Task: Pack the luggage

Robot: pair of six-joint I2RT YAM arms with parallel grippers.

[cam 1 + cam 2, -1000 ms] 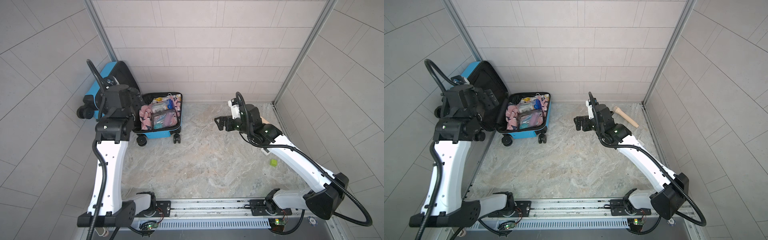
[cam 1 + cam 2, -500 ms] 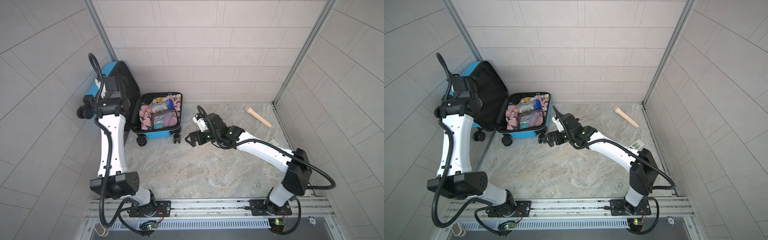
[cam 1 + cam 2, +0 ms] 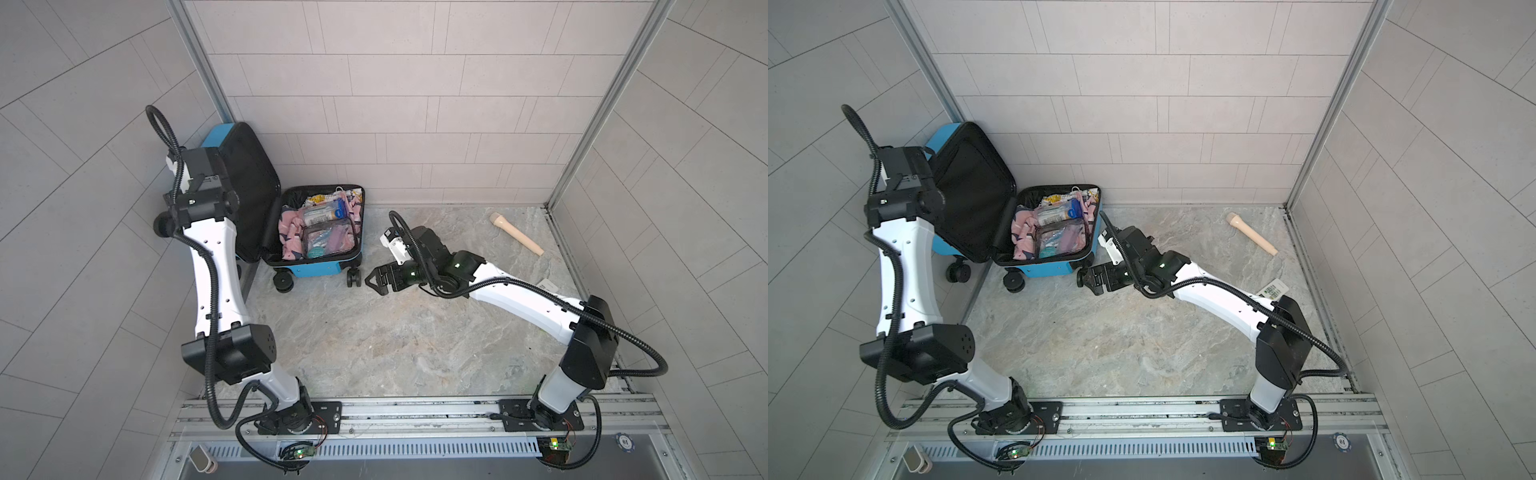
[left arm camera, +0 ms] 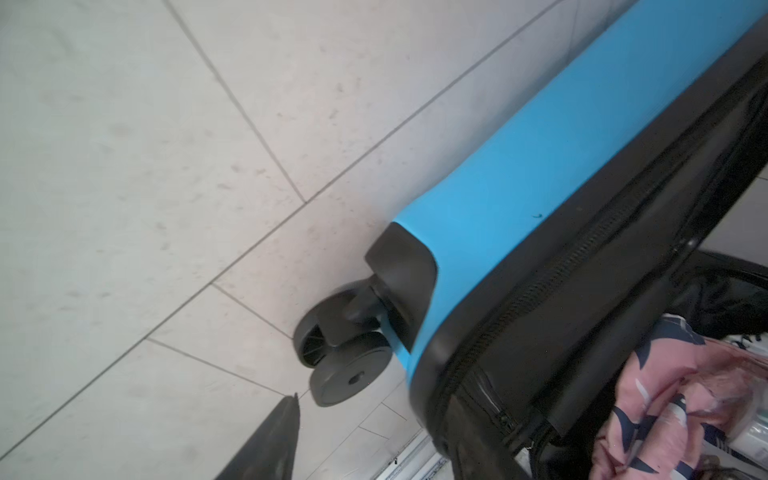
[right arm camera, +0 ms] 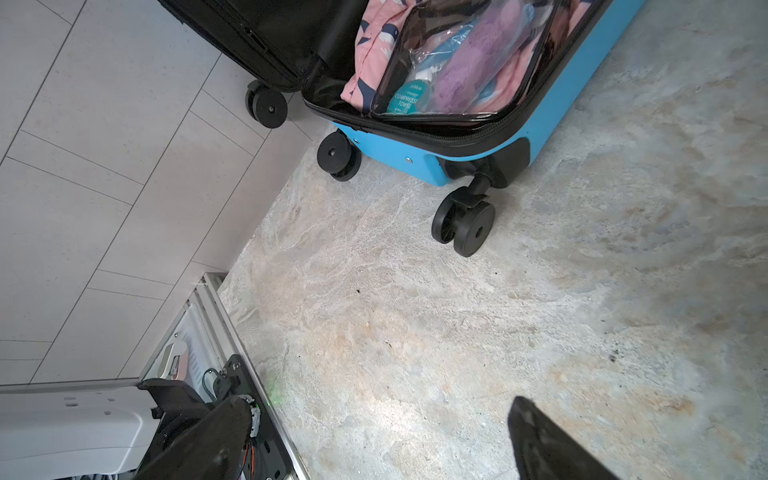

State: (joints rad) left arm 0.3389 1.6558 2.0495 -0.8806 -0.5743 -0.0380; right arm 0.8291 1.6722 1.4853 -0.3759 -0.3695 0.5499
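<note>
Top views both take in the luggage (image 3: 320,270), parked in the back-left corner of a small tiled booth. Its open base half lies flat on the marbled grey-beige stone floor (image 3: 374,340). The lid (image 3: 249,195) stands up with its black lining showing and leans against the left wall (image 3: 104,166) of pale grey tiles.

The case's long axis runs front to back. Its spinner wheels (image 3: 354,277) point toward the rail (image 3: 415,411) where the arms are mounted, the far end sits close to the back wall (image 3: 415,104), and the hinge is on the left side.

In the base lie a clear black-trimmed pouch (image 3: 326,241), pink patterned cloth (image 3: 291,232) and a blue-capped bottle (image 3: 324,214).

Just right of the front wheel, low over the floor, hangs the right gripper (image 3: 374,283). Its jaws are spread wide with nothing between them.

The left gripper (image 4: 276,440) is up behind the lid. Two dark fingertips show in the left wrist view, near the lid's wheel (image 4: 345,357), with an open gap between them.

Over by the right wall lies a beige club-shaped stick (image 3: 517,232).
</note>
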